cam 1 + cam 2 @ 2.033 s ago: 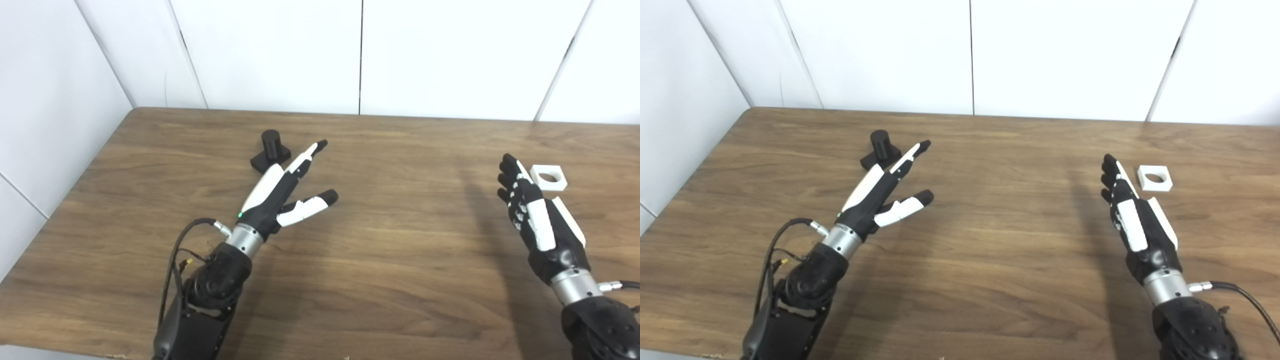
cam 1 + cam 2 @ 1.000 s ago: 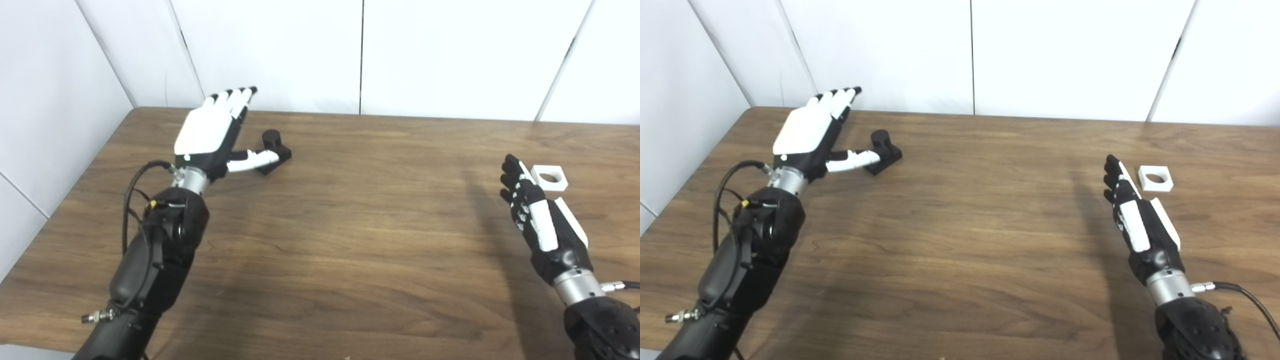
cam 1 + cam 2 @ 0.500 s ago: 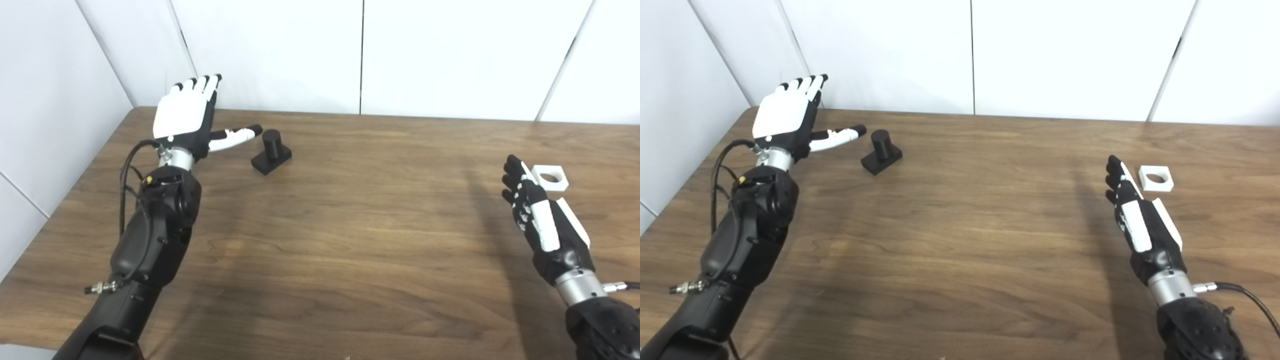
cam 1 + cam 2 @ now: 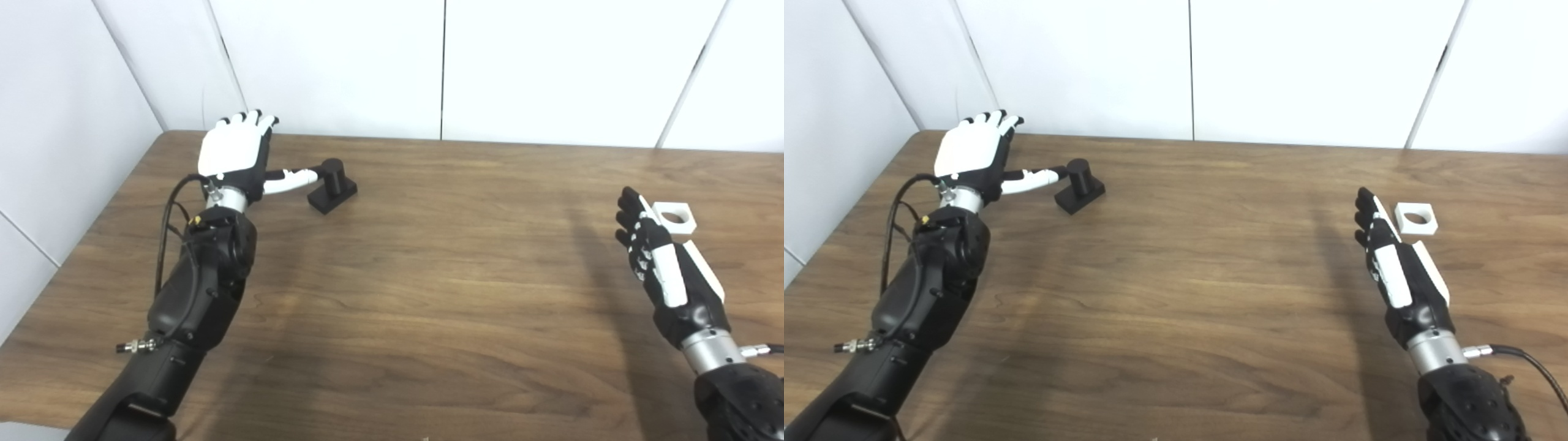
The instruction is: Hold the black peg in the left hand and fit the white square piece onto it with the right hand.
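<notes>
The black peg point(image 4: 332, 176), a short cylinder on a square black base, stands on the wooden table point(image 4: 429, 288) toward the back, left of centre. My left hand point(image 4: 240, 153) is open just left of it, back of the hand toward me, thumb stretched out to the peg's side. The white square piece point(image 4: 673, 217) with a round hole lies flat at the right. My right hand point(image 4: 664, 269) is open, fingers straight, a little nearer me and left of the piece, not touching it.
White wall panels point(image 4: 441, 67) close off the table's far edge and left side. The left hand is close to the back-left corner. A cable point(image 4: 1519, 361) trails from the right wrist.
My left hand swung from the table's middle left up toward the back-left corner, turned palm away, then dropped so its thumb reaches the peg. The right hand barely moved.
</notes>
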Robot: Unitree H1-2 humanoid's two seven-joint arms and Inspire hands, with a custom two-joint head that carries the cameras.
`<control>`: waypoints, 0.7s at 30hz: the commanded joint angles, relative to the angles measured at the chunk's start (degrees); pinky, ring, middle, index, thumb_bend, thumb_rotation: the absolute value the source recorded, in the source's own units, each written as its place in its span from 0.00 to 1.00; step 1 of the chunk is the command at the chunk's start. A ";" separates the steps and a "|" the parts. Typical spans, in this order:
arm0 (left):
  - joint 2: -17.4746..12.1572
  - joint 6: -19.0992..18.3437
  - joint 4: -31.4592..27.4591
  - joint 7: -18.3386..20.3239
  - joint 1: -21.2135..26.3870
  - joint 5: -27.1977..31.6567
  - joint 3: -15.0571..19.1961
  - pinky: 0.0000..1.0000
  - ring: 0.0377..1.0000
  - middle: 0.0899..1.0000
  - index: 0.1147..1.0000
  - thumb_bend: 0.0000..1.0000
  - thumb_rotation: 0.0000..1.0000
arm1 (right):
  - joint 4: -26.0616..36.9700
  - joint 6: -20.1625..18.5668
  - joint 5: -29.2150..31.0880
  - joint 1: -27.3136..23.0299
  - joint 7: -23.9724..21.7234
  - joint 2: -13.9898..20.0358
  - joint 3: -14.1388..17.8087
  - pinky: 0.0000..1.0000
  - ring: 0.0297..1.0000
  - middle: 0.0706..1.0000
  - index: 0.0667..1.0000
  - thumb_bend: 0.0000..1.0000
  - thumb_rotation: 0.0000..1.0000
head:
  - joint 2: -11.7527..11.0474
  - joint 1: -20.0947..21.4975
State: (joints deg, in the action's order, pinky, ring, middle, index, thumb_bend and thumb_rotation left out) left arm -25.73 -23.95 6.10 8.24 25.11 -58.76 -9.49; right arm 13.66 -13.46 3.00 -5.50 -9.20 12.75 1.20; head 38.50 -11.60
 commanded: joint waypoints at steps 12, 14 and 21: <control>0.70 -0.69 -0.48 -0.65 -0.51 1.15 -1.03 1.00 1.00 1.00 0.92 1.00 0.84 | 1.38 0.87 -0.06 -2.04 0.00 0.47 0.28 1.00 1.00 1.00 1.00 0.85 1.00 | 0.26 -0.06; 1.20 -0.81 -0.02 -0.80 -0.86 1.10 -1.58 1.00 1.00 1.00 0.92 1.00 0.84 | 1.38 0.69 -0.04 -2.12 0.04 0.46 0.32 1.00 1.00 1.00 1.00 0.85 1.00 | 0.30 -0.02; 2.93 -1.25 0.99 -1.59 -1.92 1.75 -2.85 1.00 1.00 1.00 0.91 1.00 0.82 | 1.74 0.54 0.22 -2.16 0.02 0.47 0.49 1.00 1.00 1.00 1.00 0.85 1.00 | 0.57 0.33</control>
State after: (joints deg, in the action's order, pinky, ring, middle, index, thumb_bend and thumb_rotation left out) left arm -22.35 -24.31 7.70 8.23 21.61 -56.57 -12.76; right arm 13.64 -13.59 2.85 -5.54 -9.20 12.82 1.20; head 39.02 -11.25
